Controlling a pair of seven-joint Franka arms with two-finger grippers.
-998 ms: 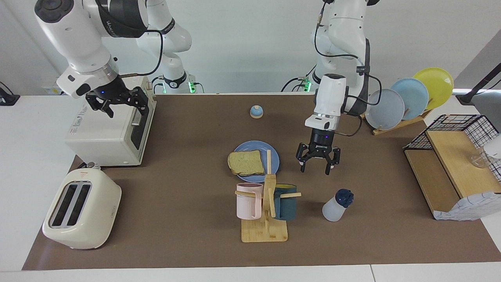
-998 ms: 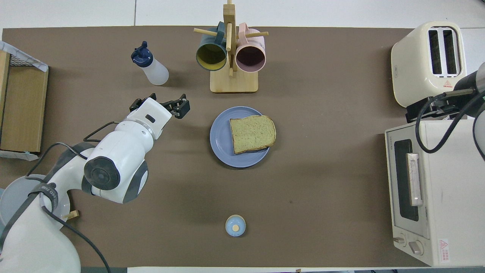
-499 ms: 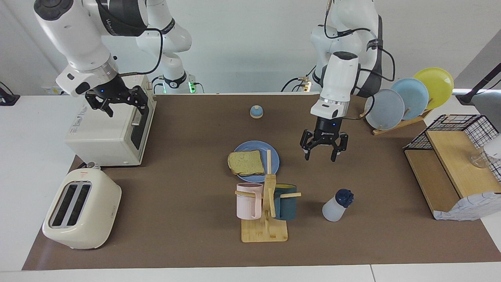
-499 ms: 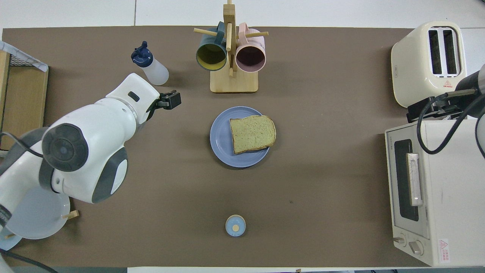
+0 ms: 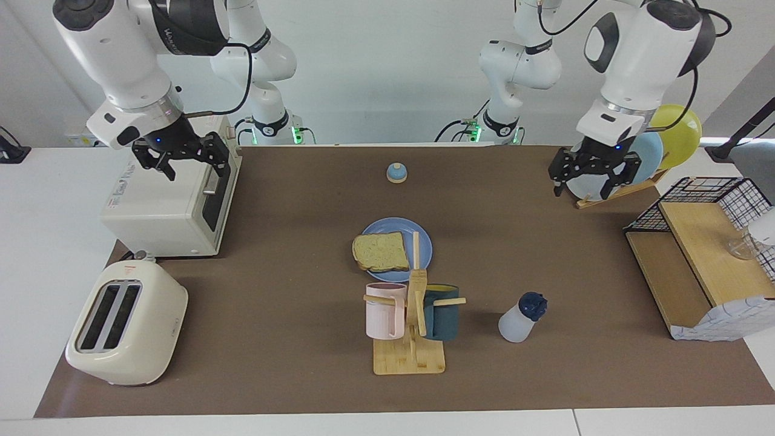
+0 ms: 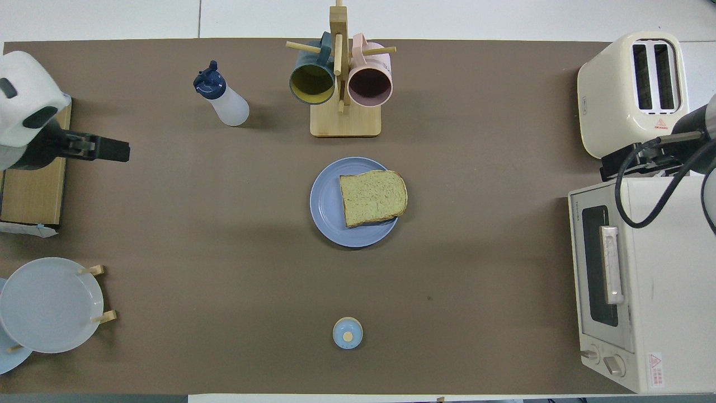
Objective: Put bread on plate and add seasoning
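The facing view shows both pincers whole. The left gripper [image 5: 593,180], spread and holding nothing, hangs up by the plate rack [image 5: 611,195] at its own end of the table. The right gripper [image 5: 181,158], also spread and holding nothing, hangs over the toaster oven [image 5: 163,212]. The overhead view shows only one dark finger [image 6: 106,150] of the left gripper. Between the two grippers the bread [image 5: 381,251] lies on the plate [image 5: 424,241], overhanging its rim. The seasoning [image 5: 522,317] stands apart from the left gripper, beside the mug rack [image 5: 410,357], which holds a pink mug [image 5: 384,310] and a dark teal mug [image 5: 440,312].
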